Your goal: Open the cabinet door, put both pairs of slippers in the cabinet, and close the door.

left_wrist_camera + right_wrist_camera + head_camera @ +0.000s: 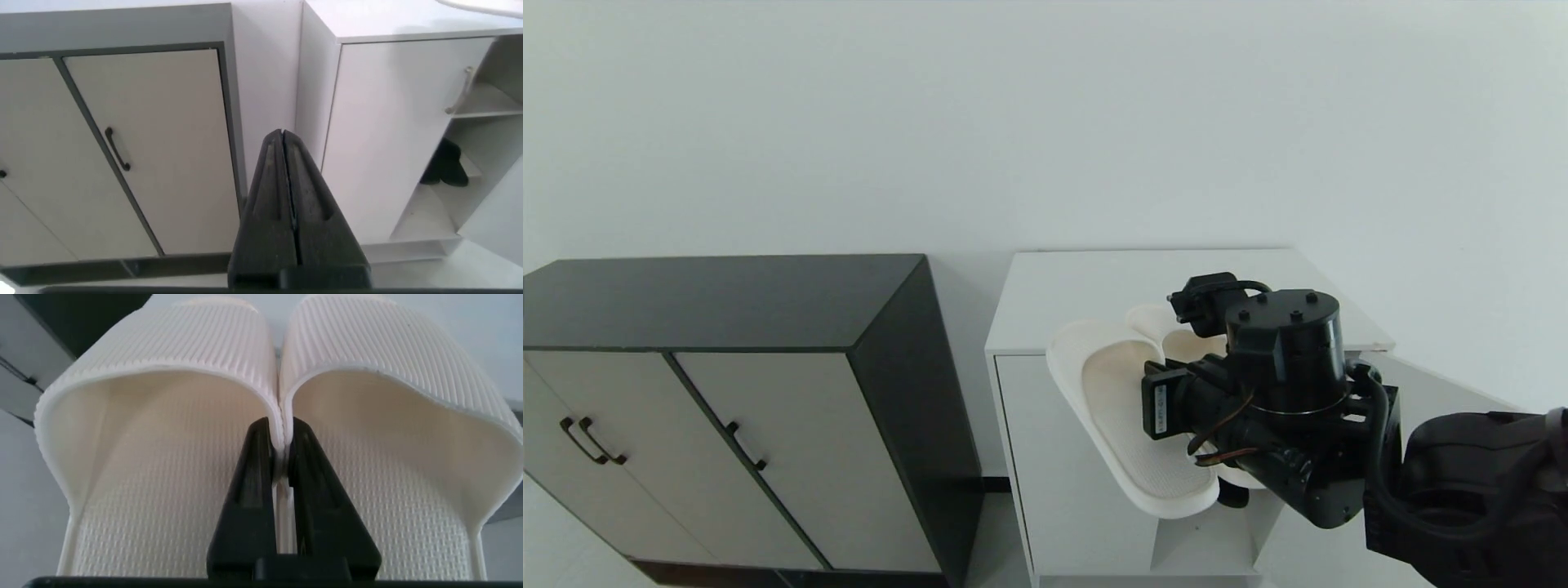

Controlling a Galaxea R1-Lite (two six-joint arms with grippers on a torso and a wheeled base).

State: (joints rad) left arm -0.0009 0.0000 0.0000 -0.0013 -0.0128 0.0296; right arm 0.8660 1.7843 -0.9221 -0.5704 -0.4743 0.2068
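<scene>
The right gripper (283,437) was clamped on a pair of cream slippers (163,400); its two black fingers (260,469) pinched the adjoining inner edges of both straps together, one finger inside each slipper; the slippers sat side by side, touching along that seam; their straps were ribbed on the outside, and the footbeds beneath carried a fine dotted texture; a dark panel (82,314) showed behind one strap, with pale surfaces beside it.
</scene>
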